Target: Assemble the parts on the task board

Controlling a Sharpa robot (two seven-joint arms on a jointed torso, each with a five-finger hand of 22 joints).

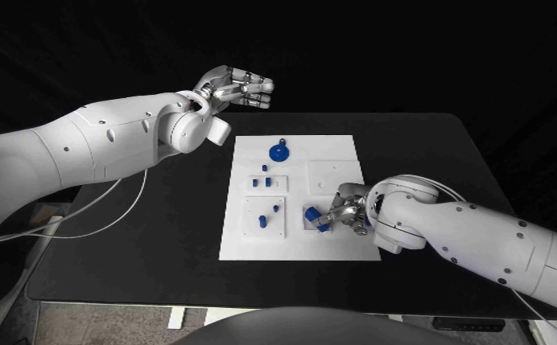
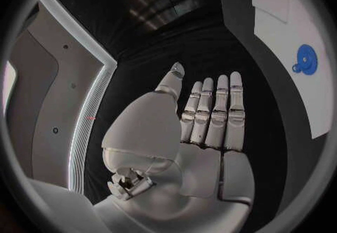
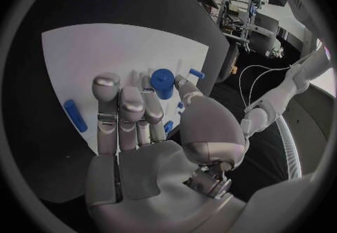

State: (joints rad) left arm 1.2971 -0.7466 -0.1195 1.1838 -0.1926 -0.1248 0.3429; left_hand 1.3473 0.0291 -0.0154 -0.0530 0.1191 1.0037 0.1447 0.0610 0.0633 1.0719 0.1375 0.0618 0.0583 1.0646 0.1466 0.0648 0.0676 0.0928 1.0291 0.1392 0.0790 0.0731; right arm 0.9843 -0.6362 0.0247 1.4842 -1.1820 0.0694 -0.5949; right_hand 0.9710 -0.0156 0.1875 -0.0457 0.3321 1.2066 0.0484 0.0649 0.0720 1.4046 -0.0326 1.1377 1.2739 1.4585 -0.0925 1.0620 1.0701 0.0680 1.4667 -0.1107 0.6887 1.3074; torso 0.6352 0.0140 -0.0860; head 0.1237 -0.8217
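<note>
Task board (image 1: 336, 152): flat white rectangle, round blue part (image 1: 278, 152).

The setting is a robotics laboratory or test cell. A black table (image 1: 139, 264) stands against dark black surroundings. A white task board (image 1: 336, 152) lies at the middle of the table and carries small blue parts (image 1: 278, 152). Cables (image 1: 105, 208) run over the table's left edge. In the right wrist view, metal racks with equipment (image 3: 246, 3) stand in the room beyond the table.
</note>
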